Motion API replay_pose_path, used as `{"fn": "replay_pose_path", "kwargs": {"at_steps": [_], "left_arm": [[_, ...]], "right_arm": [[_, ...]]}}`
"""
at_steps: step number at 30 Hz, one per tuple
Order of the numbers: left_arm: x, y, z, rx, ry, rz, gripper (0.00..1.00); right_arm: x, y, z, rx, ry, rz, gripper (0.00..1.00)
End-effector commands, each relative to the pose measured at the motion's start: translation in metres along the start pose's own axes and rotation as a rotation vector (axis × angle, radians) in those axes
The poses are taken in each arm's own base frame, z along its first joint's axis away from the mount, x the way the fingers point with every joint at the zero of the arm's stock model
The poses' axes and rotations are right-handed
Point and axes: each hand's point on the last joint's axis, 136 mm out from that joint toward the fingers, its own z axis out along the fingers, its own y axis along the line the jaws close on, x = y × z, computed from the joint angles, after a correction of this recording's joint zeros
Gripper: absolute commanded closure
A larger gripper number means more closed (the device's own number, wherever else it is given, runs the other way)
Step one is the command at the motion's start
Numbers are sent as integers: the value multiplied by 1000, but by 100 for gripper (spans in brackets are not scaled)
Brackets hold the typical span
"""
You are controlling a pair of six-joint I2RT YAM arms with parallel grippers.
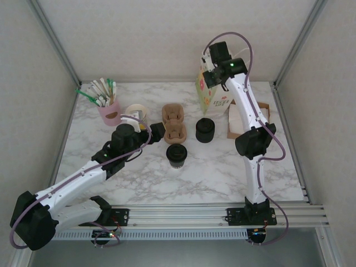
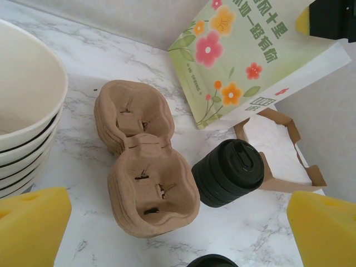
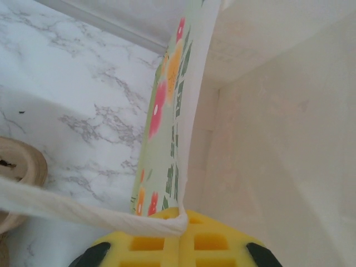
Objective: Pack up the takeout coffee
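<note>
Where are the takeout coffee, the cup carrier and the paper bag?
takeout coffee (image 1: 176, 151), top external view, on its black lid.
cup carrier (image 2: 153, 193), left wrist view, in the near pocket.
paper bag (image 2: 222, 72), left wrist view, on its flowered face.

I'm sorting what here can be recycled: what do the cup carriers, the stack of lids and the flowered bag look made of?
The cup carriers: moulded paper pulp, it seems; matte brown, fibrous, soft pressed edges. The stack of lids: probably plastic; black, smooth, faintly glossy, crisp ridges. The flowered bag: paper; matte, printed, sharply creased folds.
</note>
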Motion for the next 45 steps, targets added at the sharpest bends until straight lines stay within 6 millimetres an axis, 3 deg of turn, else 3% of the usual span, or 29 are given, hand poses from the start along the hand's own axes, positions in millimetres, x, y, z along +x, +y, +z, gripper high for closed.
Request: {"fn": "replay_pose_path", "kwargs": {"at_steps": [1, 5, 10, 15, 23, 28, 36, 45], "left_arm": [[-8, 0, -5, 4, -29, -7, 0], [-9, -2, -6, 14, -35, -14, 0], [-12, -5, -8, 33, -45, -22, 0], [-14, -9, -8, 47, -46, -28, 0], [-16, -10, -9, 51, -51, -26, 0], [-17, -11, -8, 49, -49, -20, 0], [-18, -11, -8, 48, -54, -20, 1], [-17, -10, -8, 48, -53, -24, 0]], "right_arm": [[-31, -17, -50, 58, -141, 20, 100], [-39, -21, -89, 74, -208, 33, 100], [-36, -22, -132, 88, -252, 62, 100], [-13, -20, -167, 121, -225, 75, 100], [46, 0, -222, 108, -160, 83, 100], [87, 9, -245, 86, -101, 91, 100], [143, 5, -272, 77, 21, 116, 100], [195, 12, -283, 23, 138, 137, 100]]}}
